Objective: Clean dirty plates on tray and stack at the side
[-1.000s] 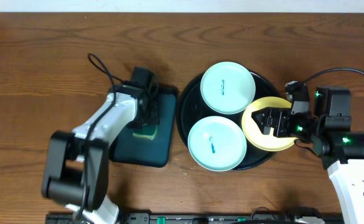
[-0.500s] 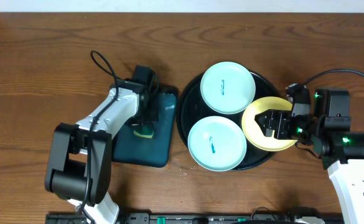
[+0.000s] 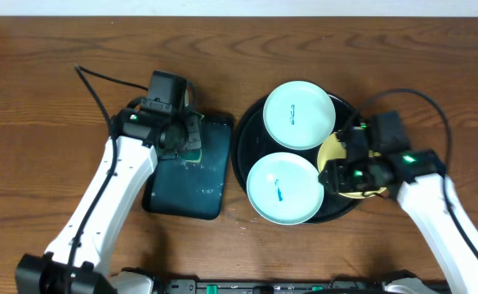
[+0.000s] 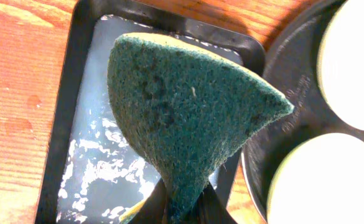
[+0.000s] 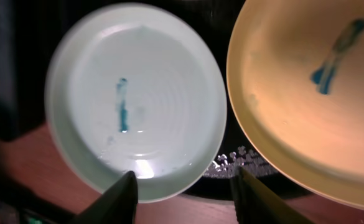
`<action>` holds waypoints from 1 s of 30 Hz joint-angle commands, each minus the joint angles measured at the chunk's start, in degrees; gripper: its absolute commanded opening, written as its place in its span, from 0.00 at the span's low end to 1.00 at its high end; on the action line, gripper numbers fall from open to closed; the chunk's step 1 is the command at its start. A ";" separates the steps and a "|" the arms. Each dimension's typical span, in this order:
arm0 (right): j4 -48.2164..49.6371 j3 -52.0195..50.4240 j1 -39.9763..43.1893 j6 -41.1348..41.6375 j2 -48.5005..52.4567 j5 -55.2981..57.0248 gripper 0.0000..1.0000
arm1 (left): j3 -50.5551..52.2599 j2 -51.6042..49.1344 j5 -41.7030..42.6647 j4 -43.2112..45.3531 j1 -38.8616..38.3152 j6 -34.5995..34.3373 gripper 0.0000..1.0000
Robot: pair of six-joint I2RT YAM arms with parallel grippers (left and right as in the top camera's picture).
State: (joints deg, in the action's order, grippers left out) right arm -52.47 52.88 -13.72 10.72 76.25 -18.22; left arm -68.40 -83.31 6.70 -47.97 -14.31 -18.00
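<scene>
Rough, fibrous green scouring face on the sponge (image 4: 182, 118); small tray (image 4: 88, 174) beneath it wet and glossy; mint plate (image 5: 135, 99) smooth, shiny glaze; yellow plate (image 5: 306, 124) equally glossy; tabletop (image 3: 51, 73) brown wood grain, soft sheen.

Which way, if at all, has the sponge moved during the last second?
Yes. Against the dark teal tray, the sponge has gone from mid-tray toward the far end, gripped by the left pincer.

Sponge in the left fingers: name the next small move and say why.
Probably hold the sponge over the tray while the right gripper goes to the nearer mint plate. It is pinched in the left fingers above the wet teal tray, and that plate bears a teal smear.
</scene>
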 commanded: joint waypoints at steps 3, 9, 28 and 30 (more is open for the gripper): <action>1.03 0.63 -2.03 5.44 10.56 2.58 0.36 | -1.16 1.62 2.60 -2.14 -0.02 0.33 0.07; 3.32 0.63 -2.25 4.48 19.19 -2.08 0.28 | -1.16 1.62 3.19 -3.02 -0.04 0.35 0.08; 12.66 -2.05 -4.39 8.92 19.96 2.29 0.27 | -1.16 1.62 3.19 -2.97 -0.04 0.33 0.07; 15.34 -3.58 -4.96 8.94 19.96 2.10 0.16 | -1.16 1.62 3.19 -2.97 -0.04 0.33 0.07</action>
State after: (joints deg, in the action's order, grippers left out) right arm -38.46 51.31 -17.34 18.92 96.36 -16.05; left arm -68.40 -82.39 9.13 -50.85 -14.31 -18.00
